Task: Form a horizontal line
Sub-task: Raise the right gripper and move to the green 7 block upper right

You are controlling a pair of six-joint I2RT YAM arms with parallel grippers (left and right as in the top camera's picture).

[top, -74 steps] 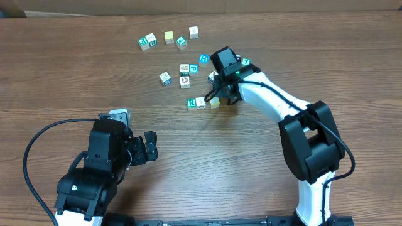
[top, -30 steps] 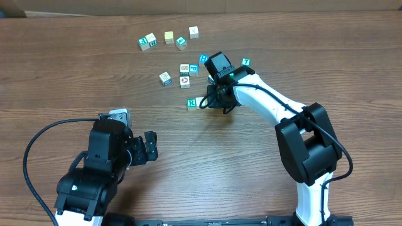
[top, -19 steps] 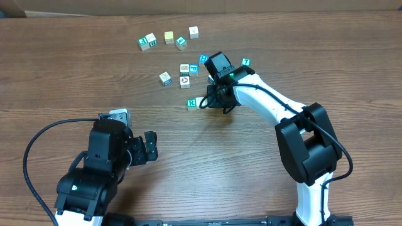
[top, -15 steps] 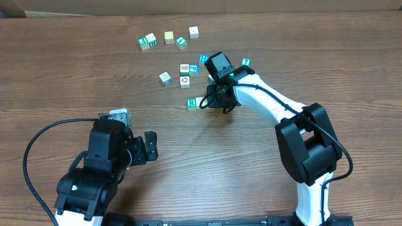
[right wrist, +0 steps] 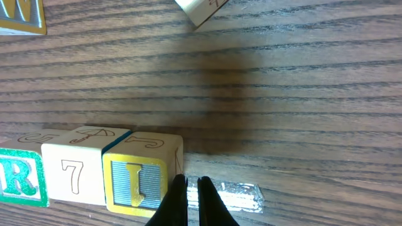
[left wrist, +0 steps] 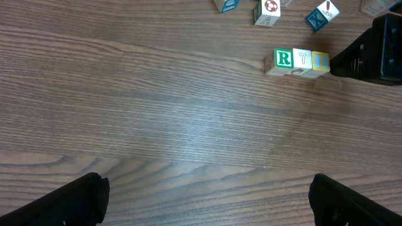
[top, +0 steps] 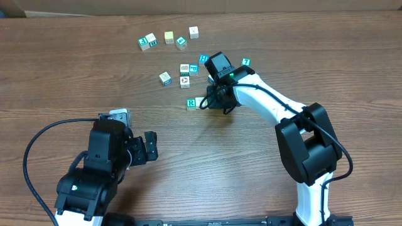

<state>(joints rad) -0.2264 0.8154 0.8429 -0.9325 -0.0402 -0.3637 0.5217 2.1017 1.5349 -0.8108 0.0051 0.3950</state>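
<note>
Three letter blocks stand touching in a row: a green R block [right wrist: 19, 179], a white 7 block [right wrist: 74, 176] and a yellow I block [right wrist: 135, 182]. The row also shows in the left wrist view, with R [left wrist: 284, 59], 7 [left wrist: 303, 59] and I [left wrist: 320, 61]. In the overhead view the R block [top: 191, 103] and 7 block [top: 200, 102] show, and the I block is mostly hidden under the arm. My right gripper [right wrist: 193, 188] is shut and empty, its tips at the right side of the I block. My left gripper [left wrist: 204, 201] is open and empty, low at the near left [top: 147, 145].
Loose blocks lie behind the row: one white-blue [top: 165, 77], a cluster [top: 184, 75], a blue H [top: 203, 59] and a green one [top: 246, 61]. Several more sit at the far edge [top: 169, 37]. A white block corner [right wrist: 200, 9] is near the right gripper.
Since 2.5 s ago the right gripper moved toward the near side and now covers the right end of the row. Over the last second nothing has moved. The left arm is still.
</note>
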